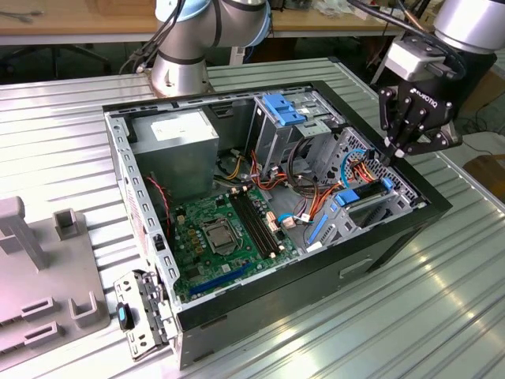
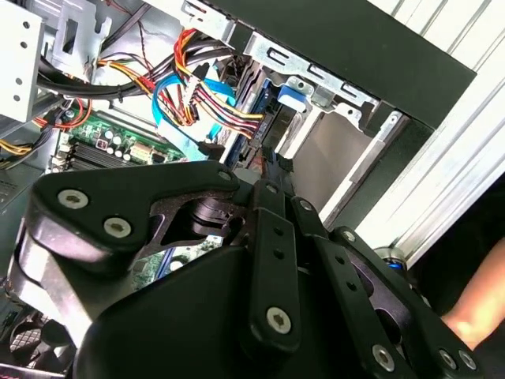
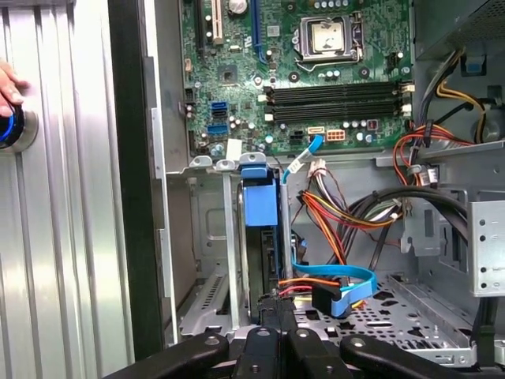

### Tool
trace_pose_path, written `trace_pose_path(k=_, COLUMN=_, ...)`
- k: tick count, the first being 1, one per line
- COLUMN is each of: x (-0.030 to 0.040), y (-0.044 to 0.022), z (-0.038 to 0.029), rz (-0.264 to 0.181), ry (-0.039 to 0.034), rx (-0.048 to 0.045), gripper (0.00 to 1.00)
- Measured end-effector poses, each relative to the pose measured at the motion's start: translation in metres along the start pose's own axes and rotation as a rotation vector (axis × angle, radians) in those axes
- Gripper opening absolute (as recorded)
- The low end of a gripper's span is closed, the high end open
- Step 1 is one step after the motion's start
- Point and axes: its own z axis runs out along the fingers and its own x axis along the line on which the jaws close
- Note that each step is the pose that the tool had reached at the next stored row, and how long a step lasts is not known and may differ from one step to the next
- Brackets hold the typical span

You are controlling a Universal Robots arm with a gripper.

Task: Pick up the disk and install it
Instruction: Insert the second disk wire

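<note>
Table (image 1: 442,316): ribbed metal; it carries the open case (image 1: 379,253), which lies on its side.
Board (image 1: 213,237): green, on the case floor, at the exterior view's left of the disk bay.
Cables (image 3: 331,213): red, orange and blue bundles just beside the bay; I judge them a snag risk to any approach.
Disk (image 1: 359,207): standing on edge in the bay at the case's front corner, on the exterior view's right, blue carrier rails showing along its top. In the first wrist view the blue end tab of the disk (image 3: 259,201) faces the board. It looks seated in the slot, though I cannot confirm it is fully home.
Gripper (image 1: 394,151): poised just above the disk's end nearest the case wall. In the first wrist view the gripper (image 3: 276,304) lines up with the disk's edge.
Fingers: drawn together at the tips, and I see nothing clamped between them. Contact with the carrier cannot be confirmed from here.
Handling, my judgement: rigid metal body, moderately heavy for its size and sensitive to shock. The bare metal faces are likely slippery.
Hold point, my judgement: the blue carrier's rails or end tab, since plastic offers better purchase. Keep off the connector end and the cables.
</note>
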Motion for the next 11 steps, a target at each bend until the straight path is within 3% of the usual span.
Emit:
trace_pose_path(k=7, x=0.0007, y=-0.0004, z=-0.0111, rz=0.000, ry=0.0003, rx=-0.0024, gripper=0.11)
trace_pose_path(k=11, x=0.0007, y=-0.0005, z=-0.0124, rz=-0.001, ry=0.0012, rx=-0.0028, gripper=0.11)
